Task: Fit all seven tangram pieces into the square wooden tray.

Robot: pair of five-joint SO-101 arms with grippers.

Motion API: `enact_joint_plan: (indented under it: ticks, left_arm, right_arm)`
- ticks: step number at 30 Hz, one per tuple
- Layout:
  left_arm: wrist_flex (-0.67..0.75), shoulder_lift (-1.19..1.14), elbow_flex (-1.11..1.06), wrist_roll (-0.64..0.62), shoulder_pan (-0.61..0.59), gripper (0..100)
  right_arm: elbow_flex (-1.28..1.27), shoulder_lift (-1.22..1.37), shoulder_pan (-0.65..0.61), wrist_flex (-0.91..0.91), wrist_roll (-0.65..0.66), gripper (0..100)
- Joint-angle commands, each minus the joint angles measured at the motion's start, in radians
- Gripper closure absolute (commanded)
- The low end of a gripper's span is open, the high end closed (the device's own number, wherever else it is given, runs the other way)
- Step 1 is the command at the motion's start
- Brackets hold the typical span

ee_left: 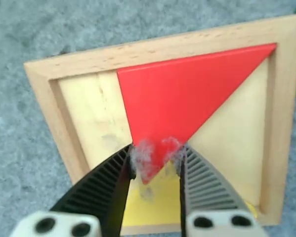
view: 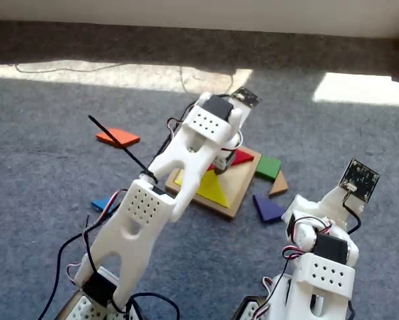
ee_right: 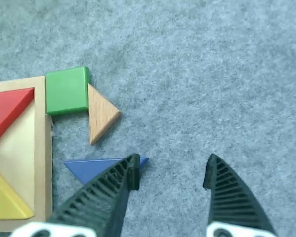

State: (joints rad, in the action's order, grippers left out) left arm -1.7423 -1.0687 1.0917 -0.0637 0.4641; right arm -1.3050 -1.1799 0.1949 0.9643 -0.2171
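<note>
Presently, item by item.

1. Left arm: stretched from the near-left base out over the middle of the carpet, wrist bent down above the tray.
2. Left gripper: jaws narrow, closed on one corner of the red triangle. The black ribbed fingers press it on both sides.
3. Red triangle: inside the tray, on its far side. The held corner points toward the yellow triangle, which lies flat in the near part of the tray.
4. Right arm: folded back at the near right, well apart from the tray.
5. Right gripper: jaws part open, holding nothing, hanging above bare carpet with one finger just beside the dark blue triangle.
6. Loose pieces, right of the tray:
   - green square, against the tray's rim
   - wooden triangle, touching the square
   - dark blue triangle, nearer
7. Loose pieces, left of the tray:
   - orange piece, far and well apart
   - blue piece, partly hidden by the left arm
8. Surface: grey carpet.
9. Room: sunlight patches along the far side, a thin cable across them, and a pale wall beyond.
</note>
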Motion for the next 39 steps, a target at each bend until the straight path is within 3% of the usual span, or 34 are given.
enact_joint_plan:
  ticks: [1, 16, 21, 27, 39]
  left_arm:
    - [-0.003, 0.022, 0.054, 0.0, 0.015, 95]
    - [0.006, 0.18, 0.094, -0.034, 0.008, 96]
    - [0.055, 0.295, 0.275, -0.1, -0.024, 95]
    - [0.015, 0.325, 0.45, -0.107, -0.025, 95]
    - [-0.026, 0.361, 0.288, -0.109, -0.05, 96]
  right_arm:
    - [0.008, -0.018, 0.002, -0.019, -0.006, 78.1]
    - [0.01, -0.018, 0.002, -0.021, -0.006, 78.1]
    - [0.008, -0.018, 0.002, -0.021, -0.006, 78.1]
    - [0.008, -0.018, 0.002, -0.021, -0.006, 78.1]
    - [0.005, -0.015, 0.002, -0.051, 0.021, 78.1]
